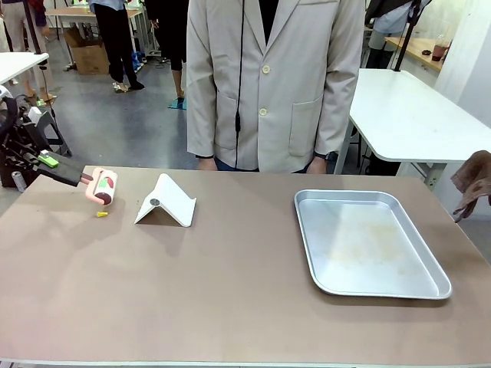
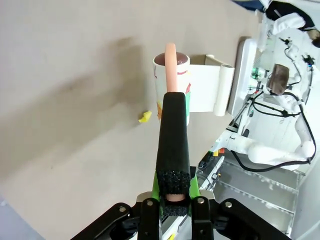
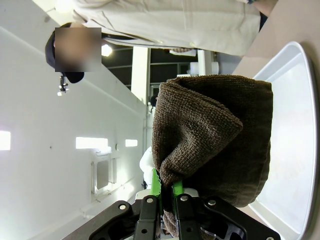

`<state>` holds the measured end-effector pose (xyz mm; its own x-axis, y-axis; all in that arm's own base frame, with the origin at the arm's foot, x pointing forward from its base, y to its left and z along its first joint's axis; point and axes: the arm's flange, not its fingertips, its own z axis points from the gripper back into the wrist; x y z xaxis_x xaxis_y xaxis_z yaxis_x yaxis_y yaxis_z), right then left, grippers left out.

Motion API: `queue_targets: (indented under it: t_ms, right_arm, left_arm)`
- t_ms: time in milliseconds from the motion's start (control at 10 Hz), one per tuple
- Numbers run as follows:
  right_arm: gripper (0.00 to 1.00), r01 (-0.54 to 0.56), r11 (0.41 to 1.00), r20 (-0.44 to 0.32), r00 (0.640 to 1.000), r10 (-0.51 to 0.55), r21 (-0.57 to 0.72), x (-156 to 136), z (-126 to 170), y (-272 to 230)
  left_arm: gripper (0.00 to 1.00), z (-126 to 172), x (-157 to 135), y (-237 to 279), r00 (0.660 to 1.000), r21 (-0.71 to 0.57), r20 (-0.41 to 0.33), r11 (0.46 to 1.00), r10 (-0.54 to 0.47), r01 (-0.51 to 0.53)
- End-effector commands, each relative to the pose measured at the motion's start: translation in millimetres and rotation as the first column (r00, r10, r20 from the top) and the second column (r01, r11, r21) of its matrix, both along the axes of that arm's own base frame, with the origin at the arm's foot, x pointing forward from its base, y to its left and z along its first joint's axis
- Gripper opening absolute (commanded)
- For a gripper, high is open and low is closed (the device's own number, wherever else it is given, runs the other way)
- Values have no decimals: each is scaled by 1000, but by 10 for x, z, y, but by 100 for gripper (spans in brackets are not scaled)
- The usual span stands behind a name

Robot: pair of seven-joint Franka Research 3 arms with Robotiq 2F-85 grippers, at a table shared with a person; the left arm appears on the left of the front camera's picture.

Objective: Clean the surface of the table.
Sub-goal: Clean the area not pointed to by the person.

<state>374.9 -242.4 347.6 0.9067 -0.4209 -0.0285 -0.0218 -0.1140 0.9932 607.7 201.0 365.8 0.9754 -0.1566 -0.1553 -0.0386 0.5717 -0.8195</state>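
The taupe bench runs the full width of my front camera. On its right part lies a shallow silver tray. Left of the middle sits a folded white stand, with a small yellow scrap near it on the top. Just above the scrap, my left hand is clenched on the pink handle of a mug tipped on its side; I cannot tell whether the mug touches the bench. At the bench's right edge, my right hand grasps a brown knitted cloth. A person in a beige jacket stands at the far side, both hands at the rim. A white table stands beyond.
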Motion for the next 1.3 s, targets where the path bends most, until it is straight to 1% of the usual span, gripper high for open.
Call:
queue_targets:
  t_ms: [0, 100, 300, 400, 500, 600, 700, 800, 900, 1000, 1200]
  right_arm:
    - [10, 2, 1000, 6, 1000, -2, -3, -8, 34, -4]
    - [10, 2, 1000, 6, 1000, -2, -3, -8, 34, -4]
    - [10, 2, 1000, 6, 1000, -2, -3, -8, 34, -4]
    - [10, 2, 1000, 6, 1000, -2, -3, -8, 34, -4]
    - [10, 2, 1000, 6, 1000, -2, -3, -8, 34, -4]
    - [10, 2, 1000, 6, 1000, -2, -3, -8, 34, -4]
    - [10, 2, 1000, 6, 1000, -2, -3, -8, 34, -4]
    - [10, 2, 1000, 6, 1000, -2, -3, -8, 34, -4]
    - [10, 2, 1000, 6, 1000, -2, -3, -8, 34, -4]
    - [10, 2, 1000, 6, 1000, -2, -3, -8, 34, -4]
    - [10, 2, 1000, 6, 1000, -2, -3, -8, 34, -4]
  left_arm:
    - [22, 192, -122, 100, 999, -73, 40, 997, 8, -5]
    - [22, 293, -255, 242, 999, -115, 42, 993, -11, 16]
    - [22, 376, -592, 639, 998, -194, 54, 980, -26, 36]
    - [22, 380, -808, 886, 997, -236, 70, 971, -29, 45]
    - [22, 393, -1108, 1193, 995, -282, 80, 956, -62, 83]
    - [22, 406, -1289, 1390, 993, -302, 100, 949, -67, 94]
    - [22, 410, -1456, 1611, 990, -323, 131, 942, -47, 88]
    - [22, 374, -1552, 1814, 990, -347, 135, 934, -42, 87]
    - [22, 287, -1623, 1990, 992, -359, 124, 931, -22, 66]
    - [22, 204, -1677, 2100, 993, -363, 117, 930, -9, 51]
    - [22, 101, -1741, 2257, 993, -385, 104, 923, 51, -7]
